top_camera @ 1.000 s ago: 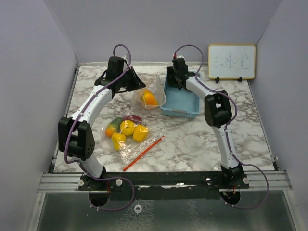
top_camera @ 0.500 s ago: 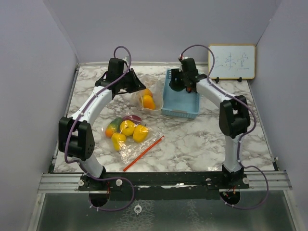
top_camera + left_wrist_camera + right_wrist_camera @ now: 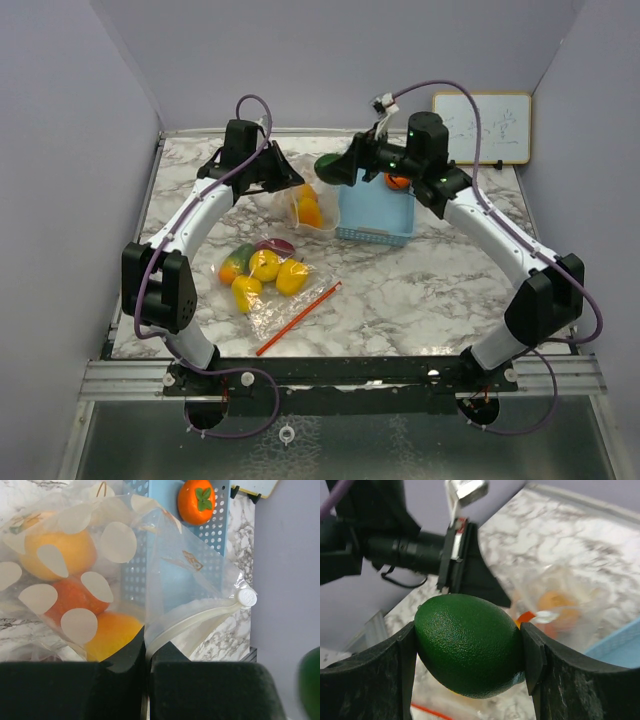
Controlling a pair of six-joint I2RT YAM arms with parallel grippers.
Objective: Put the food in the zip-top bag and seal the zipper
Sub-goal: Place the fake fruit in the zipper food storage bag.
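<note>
My left gripper [image 3: 288,183] is shut on the rim of a clear zip-top bag [image 3: 312,212] and holds it up and open. The bag holds orange and yellow toy fruits [image 3: 55,550]. Its white zipper strip [image 3: 200,617] and slider [image 3: 247,597] show in the left wrist view, with the jaws [image 3: 146,652] pinching the rim. My right gripper [image 3: 338,168] is shut on a green toy fruit [image 3: 469,645] and holds it in the air just right of the bag mouth. An orange toy persimmon [image 3: 196,501] lies in the light blue basket [image 3: 372,236].
A second clear bag [image 3: 262,272] with yellow, green and purple toy fruits lies on the marble table in front of the left arm, a thin red stick beside it. A small whiteboard [image 3: 481,128] leans on the back wall at right.
My right arm has risen out of the basket with the green fruit and swung left, up to the bag mouth. My left gripper has kept holding the bag in place.
</note>
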